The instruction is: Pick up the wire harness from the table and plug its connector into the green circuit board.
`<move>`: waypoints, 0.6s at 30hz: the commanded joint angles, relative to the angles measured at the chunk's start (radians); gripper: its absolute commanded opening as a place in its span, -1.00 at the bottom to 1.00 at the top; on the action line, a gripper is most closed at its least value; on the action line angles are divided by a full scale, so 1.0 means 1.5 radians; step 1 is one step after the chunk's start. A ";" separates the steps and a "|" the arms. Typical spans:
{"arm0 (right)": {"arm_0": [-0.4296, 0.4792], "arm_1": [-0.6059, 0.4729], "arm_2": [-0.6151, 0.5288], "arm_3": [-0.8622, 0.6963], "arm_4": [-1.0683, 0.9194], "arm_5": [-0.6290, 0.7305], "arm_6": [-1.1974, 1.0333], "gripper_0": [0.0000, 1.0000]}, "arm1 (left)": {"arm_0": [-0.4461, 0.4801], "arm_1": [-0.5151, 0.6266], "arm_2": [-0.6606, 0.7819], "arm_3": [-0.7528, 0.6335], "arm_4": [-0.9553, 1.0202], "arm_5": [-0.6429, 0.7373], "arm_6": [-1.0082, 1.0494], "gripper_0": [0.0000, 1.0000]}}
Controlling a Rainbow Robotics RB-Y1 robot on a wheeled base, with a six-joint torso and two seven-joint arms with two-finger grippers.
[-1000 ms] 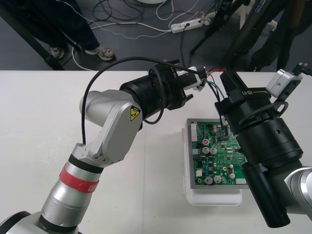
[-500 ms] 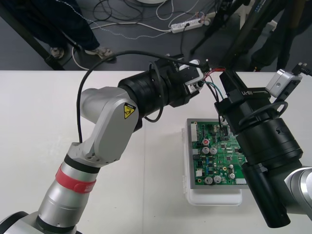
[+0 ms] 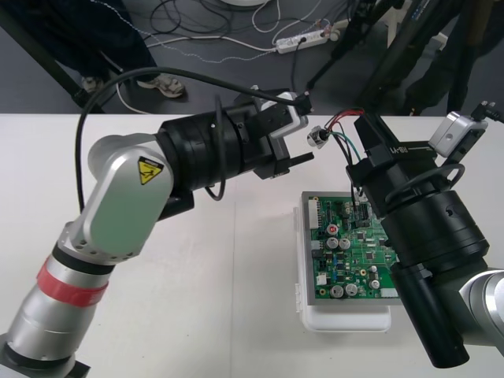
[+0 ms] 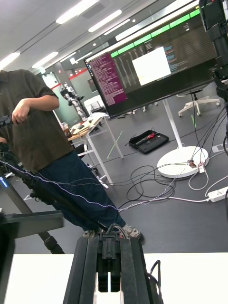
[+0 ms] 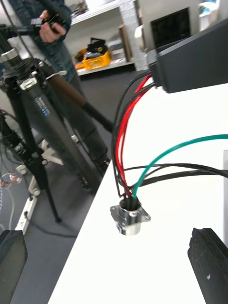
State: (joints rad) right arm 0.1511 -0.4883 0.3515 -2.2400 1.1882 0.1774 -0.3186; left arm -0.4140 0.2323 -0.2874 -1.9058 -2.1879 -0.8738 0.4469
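Observation:
The harness hangs in the air between the two grippers. Its round metal socket (image 3: 318,135) (image 5: 129,220) dangles free, just right of my left gripper (image 3: 302,132), which stands open with its fingers (image 5: 209,266) wide apart just short of the socket and not touching it. Red, green and black wires (image 3: 343,132) (image 5: 124,142) run from the socket to my right gripper (image 3: 360,197). That gripper is shut on the black plug (image 4: 109,251) and stands over the far edge of the green circuit board (image 3: 354,252). The plug is not in the board.
The board sits on a white base (image 3: 346,319) at the right of the table. My right arm's thick black wrist (image 3: 425,236) covers the board's right side. Bare table (image 3: 236,299) lies left of the board, below my left arm.
My left gripper has drawn back from the socket to the left. The socket hangs free on its wires. The right gripper has not moved.

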 commanded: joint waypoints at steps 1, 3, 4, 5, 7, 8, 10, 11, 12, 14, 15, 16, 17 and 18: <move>-0.016 0.008 0.005 -0.010 -0.006 -0.015 -0.024 -1.00 | 0.004 0.078 0.013 -0.052 0.089 -0.027 0.055 1.00; -0.016 0.008 0.005 -0.009 -0.006 -0.016 -0.025 -1.00 | 0.005 0.098 0.014 -0.059 0.127 -0.027 0.056 1.00; -0.016 0.008 0.005 -0.009 -0.006 -0.017 -0.025 -1.00 | 0.005 0.109 0.015 -0.063 0.151 -0.027 0.056 1.00; -0.016 0.010 0.005 -0.009 -0.006 -0.017 -0.025 -1.00 | 0.005 0.121 0.017 -0.067 0.174 -0.027 0.057 1.00; -0.016 0.010 0.005 -0.009 -0.006 -0.019 -0.026 -1.00 | 0.005 0.140 0.019 -0.073 0.210 -0.027 0.058 1.00; -0.016 0.008 0.005 -0.010 -0.006 -0.020 -0.026 -1.00 | 0.005 0.154 0.021 -0.077 0.233 -0.027 0.058 1.00; -0.016 0.008 0.006 -0.009 -0.006 -0.021 -0.025 -1.00 | 0.005 0.178 0.022 -0.081 0.270 -0.028 0.058 1.00; -0.016 0.008 0.005 -0.009 -0.006 -0.022 -0.026 -1.00 | 0.005 0.192 0.022 -0.082 0.297 -0.027 0.058 1.00; -0.016 0.008 0.005 -0.010 -0.007 -0.023 -0.026 -1.00 | 0.004 0.206 0.023 -0.085 0.326 -0.027 0.057 1.00; -0.016 0.008 0.005 -0.009 -0.008 -0.025 -0.026 -1.00 | 0.004 0.228 0.024 -0.087 0.363 -0.028 0.055 1.00; -0.016 0.008 0.005 -0.010 -0.009 -0.027 -0.025 -1.00 | 0.005 0.242 0.024 -0.090 0.389 -0.028 0.053 1.00; -0.016 0.008 0.005 -0.010 -0.010 -0.027 -0.026 -1.00 | 0.005 0.249 0.023 -0.090 0.400 -0.028 0.053 1.00; -0.016 0.008 0.005 -0.009 -0.011 -0.029 -0.026 -1.00 | 0.005 0.260 0.023 -0.091 0.425 -0.028 0.051 1.00; -0.016 0.007 0.005 -0.009 -0.012 -0.031 -0.026 -1.00 | 0.005 0.272 0.023 -0.091 0.449 -0.028 0.050 1.00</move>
State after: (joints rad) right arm 0.1504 -0.4882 0.3515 -2.2397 1.1833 0.1442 -0.3186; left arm -0.4138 0.5617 -0.2817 -1.9979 -1.6001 -0.8876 0.4475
